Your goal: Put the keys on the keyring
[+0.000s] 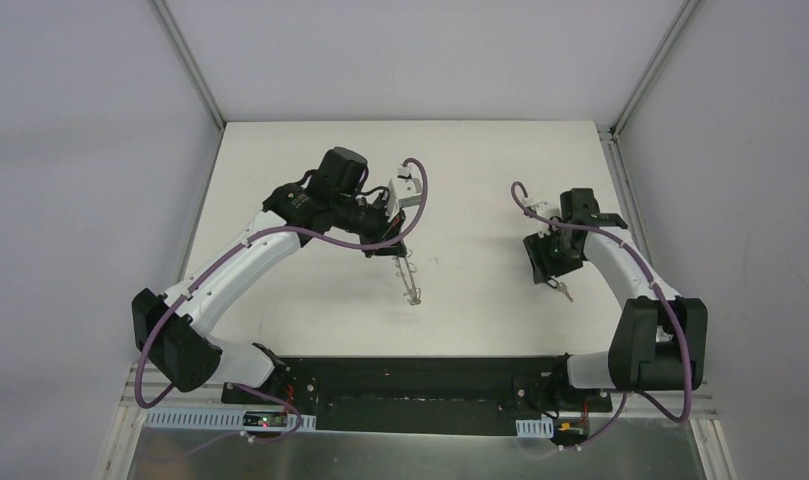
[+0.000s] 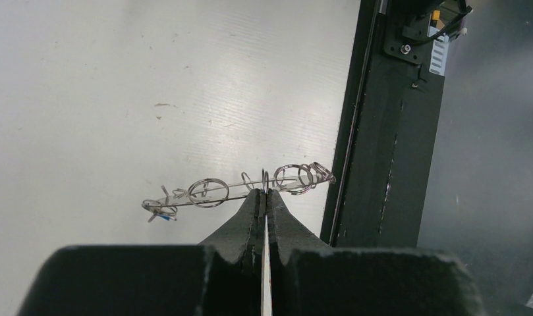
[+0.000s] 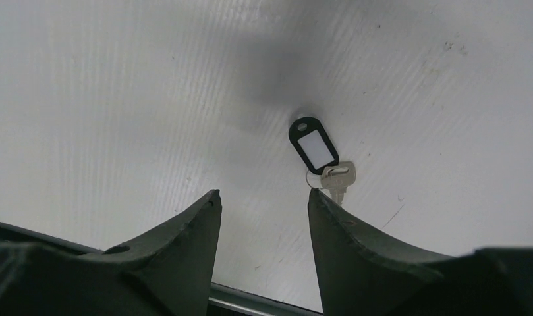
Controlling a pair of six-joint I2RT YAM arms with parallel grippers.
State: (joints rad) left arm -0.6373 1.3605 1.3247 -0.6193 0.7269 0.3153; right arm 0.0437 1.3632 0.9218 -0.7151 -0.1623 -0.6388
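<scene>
**A:** Where's the loose key [image 3: 338, 176]?

**B:** Flat on the table [image 3: 118, 99], just past the tip of one finger of the right gripper [image 3: 263, 197]. It lies off to that side of the gap, not centred between the jaws

**A:** Which way does it run?

**B:** Slantwise. The black tag [image 3: 314, 145] points away from the gripper, and the small silver key trails back towards the finger, joined to the tag by a little wire ring. I reckon the wrist needs a nudge sideways, perhaps a turn too, before the jaws can straddle it

**A:** And the jaws?

**B:** The right ones stand wide apart with nothing in them. The left gripper [image 2: 265, 194] is pinched tight on the rim of the keyring [image 2: 234, 189], so the ring juts out edge-on above the table

**A:** Which arm is nearer the key?

**B:** The right, by far. The left is well apart, over the middle of the table

**A:** What's it all made of?

**B:** The tag is a glossy black plastic oval with a pale window. The key is thin bright metal lying flush on a smooth, faintly ribbed white board, so it's hard to get under, I'd guess. The keyring is a thin grey metal hoop with wire loops [image 2: 207, 192] round its edge. A blue speck [image 2: 165, 216] hangs at one end, perhaps the other key, but it's too small to tell
</scene>
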